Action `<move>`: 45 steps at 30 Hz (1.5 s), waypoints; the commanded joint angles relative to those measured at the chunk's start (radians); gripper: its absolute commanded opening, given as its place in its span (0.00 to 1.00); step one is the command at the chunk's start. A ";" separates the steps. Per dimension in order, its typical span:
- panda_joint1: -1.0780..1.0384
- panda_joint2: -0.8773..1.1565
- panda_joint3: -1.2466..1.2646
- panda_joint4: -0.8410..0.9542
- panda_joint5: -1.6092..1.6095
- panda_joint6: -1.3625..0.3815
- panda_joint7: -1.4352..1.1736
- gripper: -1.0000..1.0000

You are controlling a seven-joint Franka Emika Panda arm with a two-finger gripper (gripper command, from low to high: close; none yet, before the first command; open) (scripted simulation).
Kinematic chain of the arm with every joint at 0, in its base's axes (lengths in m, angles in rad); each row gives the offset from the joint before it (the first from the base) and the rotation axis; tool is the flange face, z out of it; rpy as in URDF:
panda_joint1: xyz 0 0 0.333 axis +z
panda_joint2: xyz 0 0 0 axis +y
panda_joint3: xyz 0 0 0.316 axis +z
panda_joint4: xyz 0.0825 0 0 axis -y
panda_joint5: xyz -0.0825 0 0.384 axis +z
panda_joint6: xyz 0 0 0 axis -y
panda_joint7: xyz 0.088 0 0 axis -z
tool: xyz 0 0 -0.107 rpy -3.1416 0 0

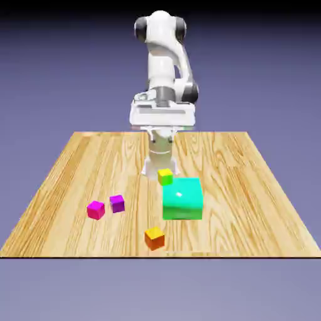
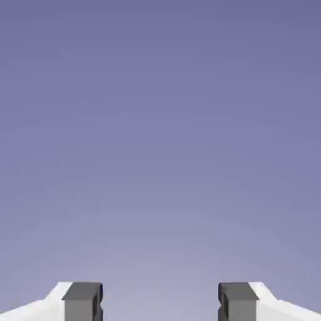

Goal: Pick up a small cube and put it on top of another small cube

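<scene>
The exterior view shows the whole workspace: a white Franka Panda arm (image 1: pixel 164 53) at the far edge of a wood-grain table (image 1: pixel 238 207), with five coloured solids on the tabletop. The magenta-pink cube (image 1: pixel 96 210) lies toward the exterior view's left; the purple-violet cube (image 1: pixel 117 204) is near it, on its right and slightly farther from the camera, the two standing apart. A larger green block (image 1: pixel 182 199) occupies the area right of centre, with a small yellow-green cube (image 1: pixel 165 177) beside its far left corner; whether these two touch cannot be told. The orange cube (image 1: pixel 155 238) is the nearest to the camera, close to the table's front edge. The gripper (image 1: pixel 163 137) hangs above the table, well apart from both the magenta-pink and the purple-violet cube.

The hand view contains none of these solids and no part of the table, only the blue-violet backdrop (image 2: pixel 160 138) and two grey fingertips (image 2: pixel 83 301) at its lower edge. It does, however, establish the state of the fingers: spread widely, with nothing between them.
</scene>
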 commanded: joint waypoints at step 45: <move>-0.056 1.106 -0.909 0.483 1.011 -1.284 0.221 0.00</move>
